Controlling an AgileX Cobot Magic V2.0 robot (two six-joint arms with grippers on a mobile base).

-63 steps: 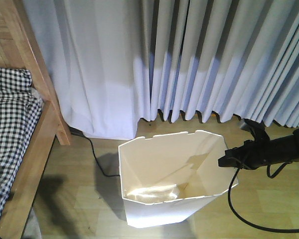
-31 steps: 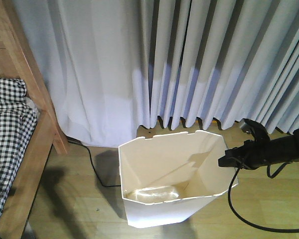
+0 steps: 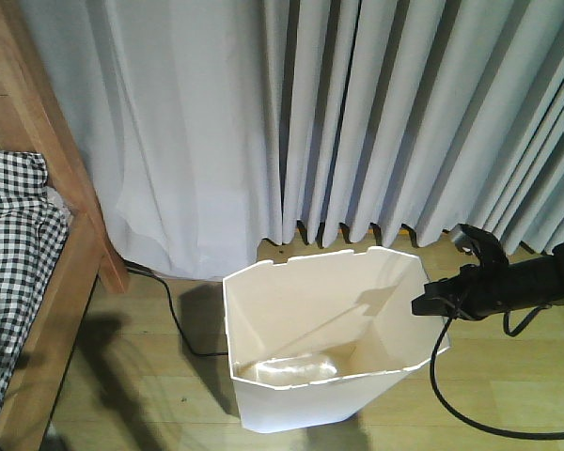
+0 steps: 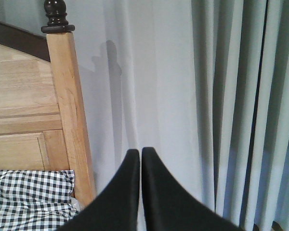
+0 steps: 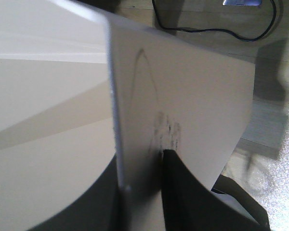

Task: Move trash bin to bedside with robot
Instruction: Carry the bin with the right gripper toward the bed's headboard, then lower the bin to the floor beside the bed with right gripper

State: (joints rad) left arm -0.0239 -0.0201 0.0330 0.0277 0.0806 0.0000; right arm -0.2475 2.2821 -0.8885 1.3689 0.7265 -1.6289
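One trash bin (image 3: 291, 409) is seen on the floor (image 3: 160, 376) near the one bed (image 3: 70, 272) — white, cream inside, with an angular notched rim. Its right wall is pinched by the right gripper (image 3: 423, 305); the left gripper (image 4: 140, 153) is pressed closed — empty.

The right arm (image 3: 536, 282) is showing as a slim matte-black limb, narrowing into the small black right gripper (image 3: 425, 305); a blocky black bracket (image 3: 475, 240) is jutting from its upper side; a thin black cable (image 3: 432, 371) is trailing beneath it. The left gripper (image 4: 140, 153) is presenting two smooth black fingers (image 4: 120, 192), broad-based and curving to narrow tips; the right gripper's are looking equally dark and smooth.
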